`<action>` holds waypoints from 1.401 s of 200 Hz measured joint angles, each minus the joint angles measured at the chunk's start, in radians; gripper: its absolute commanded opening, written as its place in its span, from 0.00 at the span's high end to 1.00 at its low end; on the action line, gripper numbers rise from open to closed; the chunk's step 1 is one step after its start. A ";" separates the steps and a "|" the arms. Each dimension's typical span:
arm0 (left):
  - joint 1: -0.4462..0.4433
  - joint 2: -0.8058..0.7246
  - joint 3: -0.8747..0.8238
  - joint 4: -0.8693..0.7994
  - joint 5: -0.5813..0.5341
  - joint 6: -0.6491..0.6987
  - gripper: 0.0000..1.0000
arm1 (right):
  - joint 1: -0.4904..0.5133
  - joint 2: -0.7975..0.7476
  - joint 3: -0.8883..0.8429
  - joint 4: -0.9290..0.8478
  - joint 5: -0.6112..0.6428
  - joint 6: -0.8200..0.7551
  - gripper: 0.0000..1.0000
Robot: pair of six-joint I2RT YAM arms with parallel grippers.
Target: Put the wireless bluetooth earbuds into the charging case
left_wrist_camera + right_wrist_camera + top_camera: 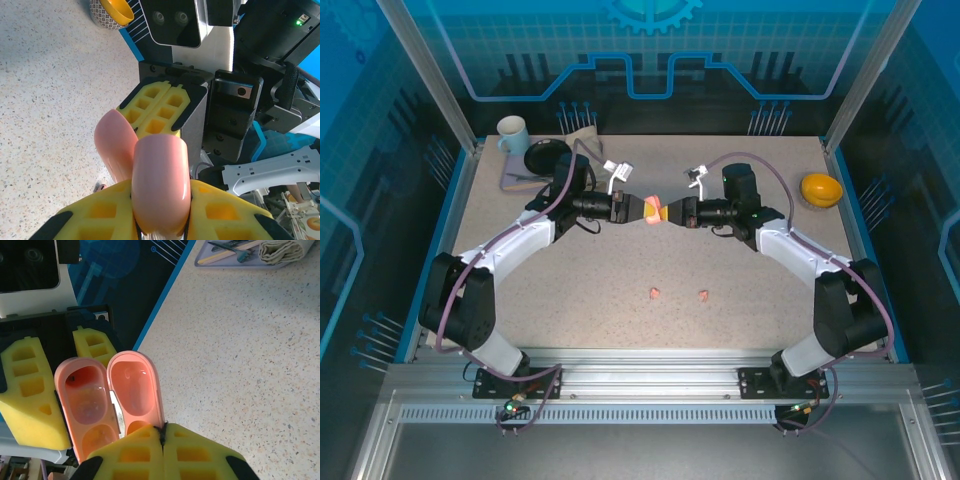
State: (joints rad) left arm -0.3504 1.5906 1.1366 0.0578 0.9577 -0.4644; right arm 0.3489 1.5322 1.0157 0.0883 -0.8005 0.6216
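While both arms angled inward from their bases, elbows splayed outward and wrists level, their tips met nose to nose above the middle of the speckled beige surface (620, 340). The left tool (642, 209) was clamped on a salmon-pink, rounded plastic charging case (654, 210), held clear of the surface with its hinged lid standing open. The right tool (670, 213) had its yellow pads pressed together at the lid's rim; whether they pinched it could not be told. Two tiny salmon-pink plastic earbuds (655, 293) (703, 295) lay apart on the surface, nearer the bases, between the arms.
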 measured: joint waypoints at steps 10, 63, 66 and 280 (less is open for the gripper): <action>0.000 0.000 0.000 0.000 -0.002 -0.003 0.63 | 0.000 0.000 0.002 -0.003 0.000 -0.002 1.00; -0.004 0.000 0.016 -0.003 -0.011 0.004 0.34 | 0.000 0.000 0.091 -0.132 0.033 -0.075 1.00; -0.004 0.000 0.018 -0.005 -0.011 0.008 0.33 | 0.000 0.000 0.099 -0.144 0.037 -0.084 1.00; 0.076 0.358 0.606 -1.163 0.118 0.760 0.22 | 0.112 0.071 0.434 -0.818 0.459 -0.827 1.00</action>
State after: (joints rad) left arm -0.2745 1.9484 1.7424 -1.1053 1.0756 0.2951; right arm 0.4606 1.6028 1.4498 -0.7300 -0.3412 -0.2054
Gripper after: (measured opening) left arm 0.802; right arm 0.045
